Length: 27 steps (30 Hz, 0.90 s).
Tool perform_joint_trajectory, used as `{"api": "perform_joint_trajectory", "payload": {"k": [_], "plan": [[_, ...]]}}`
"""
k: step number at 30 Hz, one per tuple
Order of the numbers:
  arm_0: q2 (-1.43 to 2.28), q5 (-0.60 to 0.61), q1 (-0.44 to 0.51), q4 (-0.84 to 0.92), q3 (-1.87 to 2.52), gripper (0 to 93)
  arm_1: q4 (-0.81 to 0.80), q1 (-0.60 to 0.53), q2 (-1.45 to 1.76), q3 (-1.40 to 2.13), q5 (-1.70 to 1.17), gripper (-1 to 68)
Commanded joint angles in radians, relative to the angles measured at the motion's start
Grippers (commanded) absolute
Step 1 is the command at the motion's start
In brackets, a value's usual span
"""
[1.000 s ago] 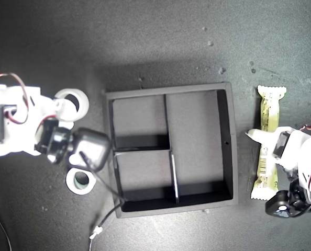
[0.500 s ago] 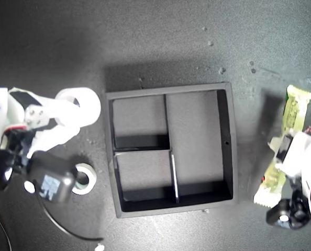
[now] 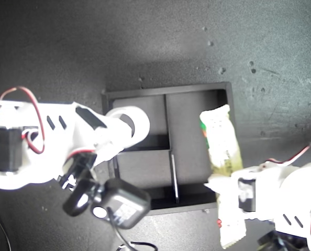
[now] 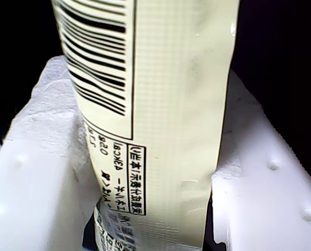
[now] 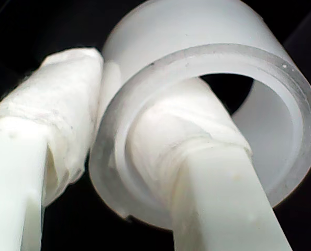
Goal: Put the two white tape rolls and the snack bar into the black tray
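Hanging over the black tray (image 3: 226,151) at its 3 o'clock wall in the exterior view, the snack bar (image 3: 222,151) is pinched between the jaws of my first gripper (image 3: 230,194), which sits toward the tray's 5 o'clock corner. A white tape roll (image 3: 130,123) sits above the compartment at the tray's 10 o'clock, clamped by my second gripper (image 3: 119,128), one finger (image 5: 197,172) through its hollow centre.

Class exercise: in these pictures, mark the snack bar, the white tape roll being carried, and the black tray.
snack bar (image 3: 221,140): exterior view, on the wrapper's middle above the tray.
white tape roll (image 5: 197,36): second wrist view, on its outer white wall.
black tray (image 3: 226,112): exterior view, on its wall at that view's right.
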Motion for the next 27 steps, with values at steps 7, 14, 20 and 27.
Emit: {"api": "perform_joint_trajectory", "payload": {"k": [7,14,20,27], "plan": [[-0.067,-0.032,0.028,0.003,-0.103,0.6,0.023,-0.049,-0.037,-0.114,0.032,2.0],[-0.078,-0.067,0.032,0.052,-0.123,16.1,0.098,-0.032,-0.037,-0.054,0.054,21.9],[-0.049,-0.072,0.040,0.098,-0.124,22.0,0.178,-0.021,-0.037,-0.054,0.044,30.3],[0.098,-0.100,0.029,0.216,-0.120,19.8,0.488,0.052,-0.035,-0.360,-0.006,28.5]]}}
